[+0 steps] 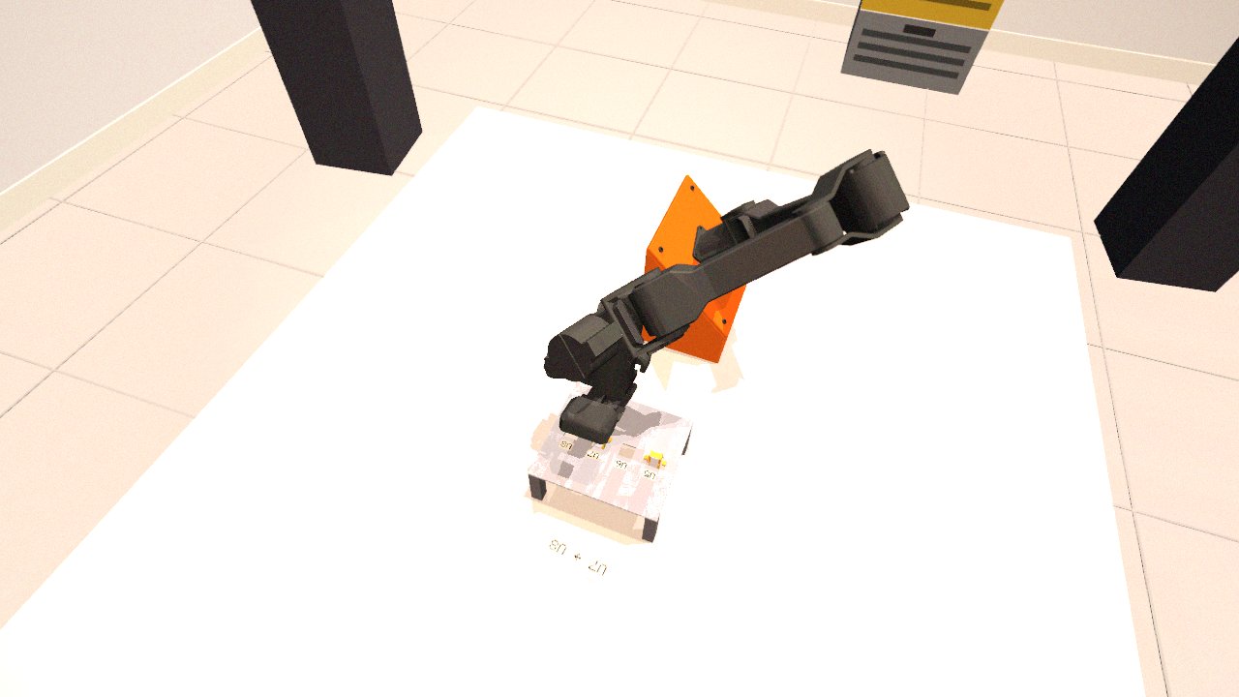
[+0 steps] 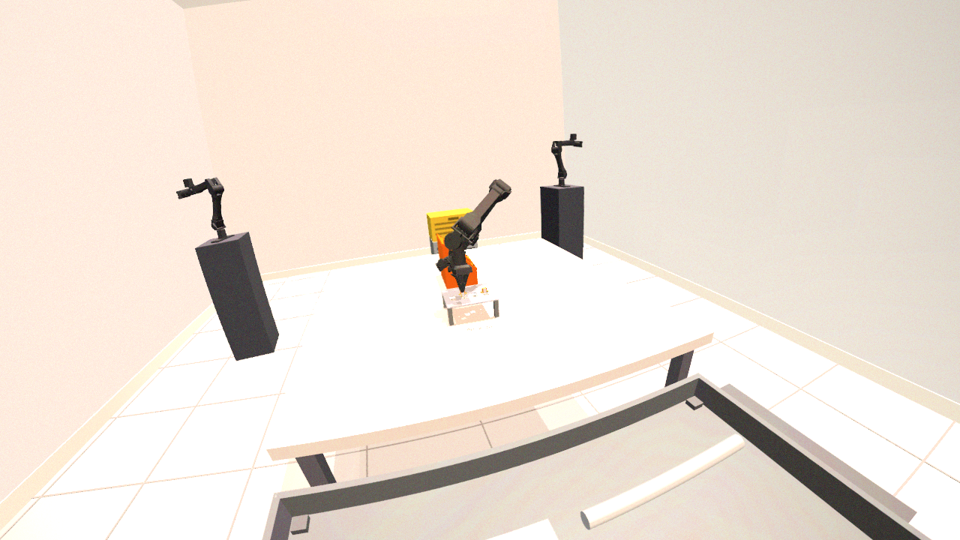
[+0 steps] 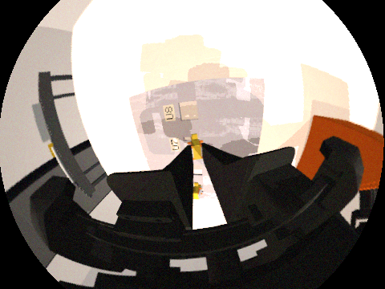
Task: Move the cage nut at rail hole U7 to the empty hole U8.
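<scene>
The cage nut (image 1: 607, 442) (image 3: 196, 147) is gripped between the fingertips of the hand (image 2: 461, 293) (image 3: 196, 149), at U7 on the rail plate (image 1: 597, 487) (image 2: 472, 299) (image 3: 237, 100). It is presumably pinched there so that it can be carried to the U8 hole (image 3: 188, 111), left uncovered to receive it.
</scene>
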### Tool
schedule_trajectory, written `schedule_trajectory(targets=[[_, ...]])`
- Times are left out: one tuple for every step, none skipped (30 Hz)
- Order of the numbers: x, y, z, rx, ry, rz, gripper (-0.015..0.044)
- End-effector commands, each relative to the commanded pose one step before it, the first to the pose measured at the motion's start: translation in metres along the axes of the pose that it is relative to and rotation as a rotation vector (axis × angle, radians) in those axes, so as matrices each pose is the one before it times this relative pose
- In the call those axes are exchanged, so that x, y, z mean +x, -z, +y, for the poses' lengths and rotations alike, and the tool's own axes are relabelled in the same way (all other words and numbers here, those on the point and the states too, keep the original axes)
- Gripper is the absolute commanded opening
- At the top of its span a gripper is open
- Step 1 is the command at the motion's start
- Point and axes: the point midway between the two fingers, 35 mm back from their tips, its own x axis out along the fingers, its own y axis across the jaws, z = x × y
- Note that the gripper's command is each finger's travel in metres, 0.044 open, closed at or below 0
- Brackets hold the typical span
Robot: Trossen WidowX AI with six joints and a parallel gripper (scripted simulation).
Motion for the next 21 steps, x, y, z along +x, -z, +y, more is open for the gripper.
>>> schedule_trajectory(targets=[[0.00057, 0.00030, -0.00216, 0.0076, -0.00379, 0.00383, 0.0028], [0.00001, -0.00001, -0.00004, 0.0000, -0.00093, -0.00001, 0.0028], [0.00001, -0.00001, -0.00005, 0.0000, -0.00120, -0.00001, 0.0028], [0.00001, -0.00001, -0.00006, 0.0000, -0.00147, -0.00002, 0.0028], [0.00001, -0.00001, -0.00007, 0.0000, -0.00172, -0.00002, 0.0028], [0.00002, -0.00001, -0.00008, 0.0000, -0.00185, -0.00001, 0.0028], [0.00002, -0.00001, -0.00008, 0.0000, -0.00189, -0.00001, 0.0028], [0.00001, -0.00001, -0.00008, 0.0000, -0.00189, -0.00001, 0.0028], [0.00001, -0.00001, -0.00008, 0.0000, -0.00189, -0.00001, 0.0028], [0.00001, -0.00001, -0.00008, 0.0000, -0.00189, 0.00000, 0.0028], [0.00001, -0.00001, -0.00009, 0.0000, -0.00189, 0.00000, 0.0028], [0.00001, 0.00000, -0.00009, 0.0000, -0.00189, 0.00000, 0.0028], [0.00001, 0.00000, -0.00009, 0.0000, -0.00188, 0.00001, 0.0028], [0.00001, 0.00000, -0.00009, 0.0000, -0.00188, 0.00001, 0.0028], [0.00001, 0.00000, -0.00009, 0.0000, -0.00188, 0.00001, 0.0028], [0.00001, 0.00000, -0.00009, 0.0000, -0.00188, 0.00001, 0.0028], [0.00000, 0.00000, -0.00009, 0.0000, -0.00188, 0.00002, 0.0028], [0.00000, 0.00000, -0.00001, 0.0000, -0.00031, 0.00000, 0.0028], [0.00000, 0.00000, -0.00002, 0.0000, -0.00058, 0.00000, 0.0028], [-0.00001, 0.00000, -0.00003, 0.0000, -0.00085, 0.00000, 0.0028], [-0.00001, 0.00001, -0.00004, 0.0000, -0.00116, 0.00000, 0.0028]])
